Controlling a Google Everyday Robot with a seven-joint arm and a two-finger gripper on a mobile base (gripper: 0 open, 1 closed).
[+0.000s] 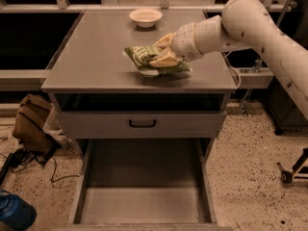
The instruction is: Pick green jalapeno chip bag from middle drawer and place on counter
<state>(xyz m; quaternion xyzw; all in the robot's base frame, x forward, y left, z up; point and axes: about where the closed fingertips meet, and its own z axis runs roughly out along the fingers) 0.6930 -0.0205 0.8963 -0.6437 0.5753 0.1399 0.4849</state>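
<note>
A: Okay, quick pass. Counts?

B: One arm [260, 30], one gripper [154, 54], one green jalapeno chip bag [138, 55], one white bowl [146, 17]. Two drawers in view: the middle drawer [144, 196] pulled out at 6 o'clock of the frame, and one closed drawer front [96, 124] with a single black handle [142, 123] above it.

A: Gripper state?

B: Opening around the bag. Two tan fingers [166, 59], one on the far side of the bag and one on the near side, with the bag between them. The arm comes in from 2 o'clock.

A: Bag location?

B: On the counter [91, 61], a bit toward 3 o'clock from the counter's middle. Its underside looks to touch the top; can't tell if the whole weight is down. It is well apart from the bowl, which sits at the counter's 12 o'clock edge.

A: Drawer?

B: Open, plain grey floor showing, two low side walls.

A: Floor clutter?

B: One brown bag [31, 124] at 9 o'clock, one blue thing [14, 214] at 8 o'clock, one dark cable [53, 170] between them.
</note>
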